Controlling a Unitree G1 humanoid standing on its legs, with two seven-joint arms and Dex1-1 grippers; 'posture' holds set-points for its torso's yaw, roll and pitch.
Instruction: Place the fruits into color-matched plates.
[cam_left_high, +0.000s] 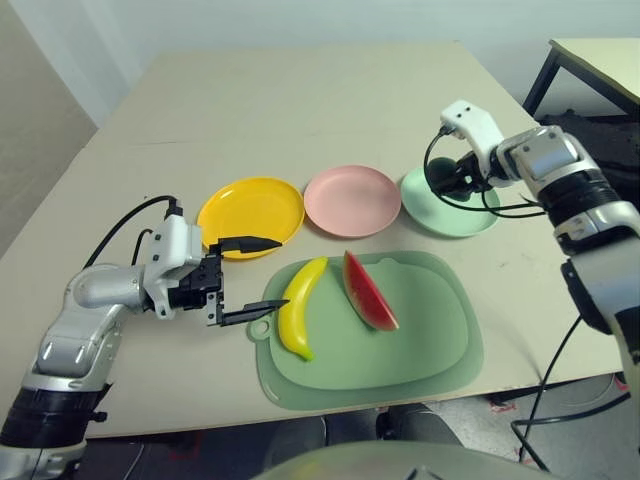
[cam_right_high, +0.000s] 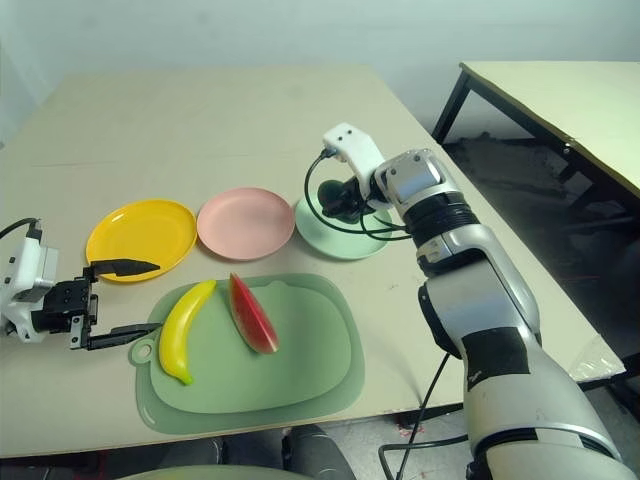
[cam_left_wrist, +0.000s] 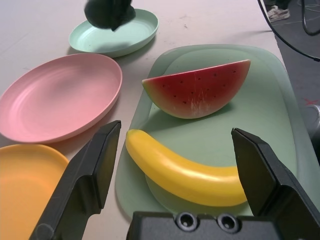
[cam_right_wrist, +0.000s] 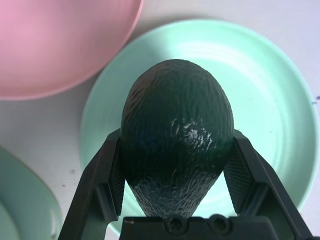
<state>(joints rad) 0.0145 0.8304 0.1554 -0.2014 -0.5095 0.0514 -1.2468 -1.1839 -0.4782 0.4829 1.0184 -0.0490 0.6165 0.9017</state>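
Beige worktop (cam_left_high: 330, 100) with three plates in a row: yellow plate (cam_left_high: 251, 215), pink plate (cam_left_high: 352, 200) and mint plate (cam_right_wrist: 260, 115), none with anything resting inside. No writing or labels I can read anywhere. Nearer the robot sits a pale green cutting mat (cam_left_high: 420, 340) carrying the banana (cam_left_high: 299, 307) and the watermelon wedge (cam_left_high: 367, 291), side by side, seed specks on the red face. The right end effector (cam_right_wrist: 177, 170) is clamped on the avocado (cam_right_wrist: 176, 135), dark green and bumpy, held over the mint plate. The left end effector (cam_left_high: 255, 281) sits wide open beside the mat's edge, gripping nothing, pointed at the banana.
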